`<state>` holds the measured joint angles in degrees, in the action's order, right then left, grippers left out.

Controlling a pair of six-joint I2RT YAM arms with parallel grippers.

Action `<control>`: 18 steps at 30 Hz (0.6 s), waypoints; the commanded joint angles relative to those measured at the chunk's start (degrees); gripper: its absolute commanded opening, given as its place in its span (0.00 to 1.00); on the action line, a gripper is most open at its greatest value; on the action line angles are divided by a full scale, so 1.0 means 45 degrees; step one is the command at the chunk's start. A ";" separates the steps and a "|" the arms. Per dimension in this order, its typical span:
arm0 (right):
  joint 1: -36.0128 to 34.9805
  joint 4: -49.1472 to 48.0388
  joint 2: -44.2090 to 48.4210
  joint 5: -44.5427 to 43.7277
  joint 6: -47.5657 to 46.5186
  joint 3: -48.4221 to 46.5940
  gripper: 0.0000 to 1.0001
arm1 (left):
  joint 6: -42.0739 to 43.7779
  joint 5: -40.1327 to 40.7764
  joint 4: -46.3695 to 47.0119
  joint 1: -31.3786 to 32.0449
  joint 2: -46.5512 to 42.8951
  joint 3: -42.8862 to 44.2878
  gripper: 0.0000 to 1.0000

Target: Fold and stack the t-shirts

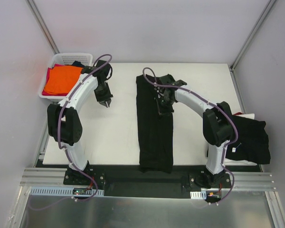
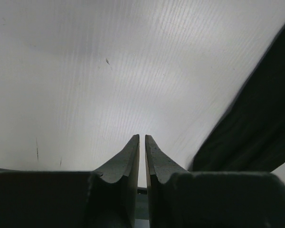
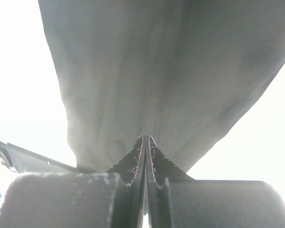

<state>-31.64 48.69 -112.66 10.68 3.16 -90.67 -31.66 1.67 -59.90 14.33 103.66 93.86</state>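
Tabletop (image 1: 118, 133) bears black t-shirt (image 1: 154, 137) between pale walls (image 1: 152, 28).

A black t-shirt (image 1: 154, 137) lies folded in a narrow strip at centre, running twelve to six. An orange t-shirt (image 1: 61, 79) sits folded at ten, and a black heap (image 1: 249, 137) at four.

The right pincer (image 3: 146, 142) is pressed shut at the edge of a dark t-shirt (image 3: 166, 71).
Its two fingers (image 3: 133, 164) meet with no gap. Their tips are above the cloth and seem to hold nothing, but the bright light makes that hard to tell. The t-shirt spreads wide ahead. White bench (image 3: 19, 95) shows on both sides.
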 commanded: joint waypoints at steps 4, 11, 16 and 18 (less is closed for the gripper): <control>-0.1074 0.0175 0.0739 -0.1082 0.1348 0.1360 0.01 | 0.0180 -0.0333 -0.0303 0.0136 0.0500 0.0938 0.09; -0.1484 -0.0077 0.0271 -0.0850 0.1798 0.1732 0.01 | 0.0277 -0.0196 -0.0322 0.0136 0.0481 0.0802 0.09; -0.1485 -0.0408 -0.0139 -0.0537 0.1915 0.1868 0.01 | 0.0297 -0.0137 -0.0322 0.0136 0.0520 0.0762 0.09; -0.1485 -0.0487 -0.0276 -0.0459 0.1954 0.1907 0.01 | 0.0336 -0.0079 -0.0322 0.0136 0.0578 0.0762 0.09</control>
<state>-38.02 47.16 -112.99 7.97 10.39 -82.56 -31.05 0.51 -59.92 14.33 106.10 96.18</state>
